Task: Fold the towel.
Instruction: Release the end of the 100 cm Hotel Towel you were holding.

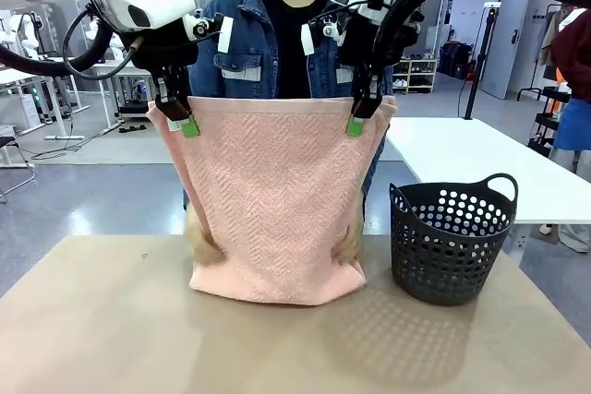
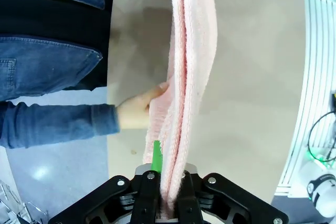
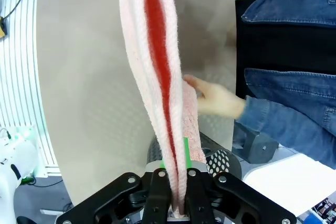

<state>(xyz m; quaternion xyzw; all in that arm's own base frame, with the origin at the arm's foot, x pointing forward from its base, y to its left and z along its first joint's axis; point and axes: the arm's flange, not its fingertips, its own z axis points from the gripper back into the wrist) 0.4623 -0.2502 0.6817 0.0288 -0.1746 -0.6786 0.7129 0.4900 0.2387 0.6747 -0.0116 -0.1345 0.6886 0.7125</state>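
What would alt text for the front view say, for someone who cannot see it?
The left gripper and right gripper each pinch a top corner of the pink towel, hanging it with its bottom edge on the table. A person behind holds its lower sides; a dark basket stands beside it.

the towel hangs from the left hand and right hand at its top corners, its lower edge resting on the tabletop at mid-width. the basket stands to its right, near the far right corner. the person stands behind the far edge.
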